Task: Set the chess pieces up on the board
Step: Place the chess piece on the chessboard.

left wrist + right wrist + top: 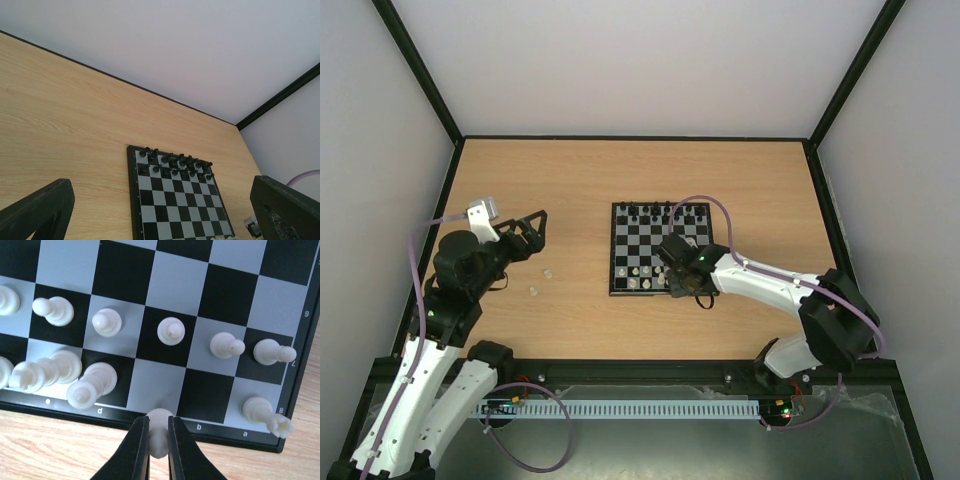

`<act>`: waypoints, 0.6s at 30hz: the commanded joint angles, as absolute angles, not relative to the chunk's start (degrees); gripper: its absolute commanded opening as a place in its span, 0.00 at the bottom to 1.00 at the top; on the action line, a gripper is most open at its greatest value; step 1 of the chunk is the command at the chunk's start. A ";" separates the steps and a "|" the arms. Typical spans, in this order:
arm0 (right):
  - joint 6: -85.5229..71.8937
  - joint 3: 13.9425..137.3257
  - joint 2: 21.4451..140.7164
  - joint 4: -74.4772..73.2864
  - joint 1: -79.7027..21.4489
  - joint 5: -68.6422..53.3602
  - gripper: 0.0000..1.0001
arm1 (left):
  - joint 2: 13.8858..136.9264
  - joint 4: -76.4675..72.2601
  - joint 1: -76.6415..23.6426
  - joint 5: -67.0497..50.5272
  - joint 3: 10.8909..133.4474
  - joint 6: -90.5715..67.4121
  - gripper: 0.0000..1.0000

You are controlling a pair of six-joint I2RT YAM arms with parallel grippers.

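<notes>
The board [660, 248] lies mid-table, black chessmen [665, 213] lined along its far rows. White chess pieces [640, 272] stand in its two near rows; the right wrist view shows a pawn [170, 331] and a taller piece [92, 385] among them. My right gripper [158, 422] is shut on a white chess piece [159, 437], held over the board's near rim [210, 429] in front of a bare pale square [157, 385]. My left gripper [525, 235] hangs open left of the board, holding nothing. Its fingers [40, 210] frame the board [175, 205] from afar.
Two loose white pieces [548, 271] [533, 290] lie on the wooden table [570, 180] between the left gripper and the board. Black frame posts and pale walls [650, 60] close in the table. A purple cable [720, 215] arcs over the board's right corner.
</notes>
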State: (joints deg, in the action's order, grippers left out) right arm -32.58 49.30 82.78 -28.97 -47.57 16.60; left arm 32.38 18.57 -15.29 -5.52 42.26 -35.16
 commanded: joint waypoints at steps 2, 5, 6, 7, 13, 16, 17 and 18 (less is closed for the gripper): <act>-31.94 48.37 84.30 -27.78 -46.53 17.09 0.07 | 32.26 18.18 -14.97 -5.37 41.74 -35.29 0.99; -31.45 48.37 84.92 -27.12 -46.34 17.04 0.07 | 32.26 18.19 -15.00 -5.31 41.78 -35.24 0.99; -31.34 48.26 85.00 -26.87 -46.22 16.85 0.07 | 32.21 18.19 -14.95 -5.28 41.77 -35.20 1.00; -31.25 48.26 85.04 -26.67 -46.09 16.81 0.07 | 32.25 18.18 -15.02 -5.21 41.83 -35.22 1.00; -30.71 48.38 85.68 -26.02 -45.73 16.52 0.07 | 32.32 18.19 -14.96 -5.10 41.89 -35.22 0.99; -30.48 48.36 85.83 -25.86 -45.66 16.12 0.14 | 32.42 18.17 -14.95 -5.10 41.84 -35.18 1.00; -30.48 48.47 85.81 -25.92 -45.62 16.09 0.16 | 32.43 18.19 -14.99 -5.10 41.81 -35.22 1.00; -30.50 48.49 85.77 -26.00 -45.68 16.02 0.17 | 32.39 18.19 -15.00 -5.10 41.82 -35.22 0.99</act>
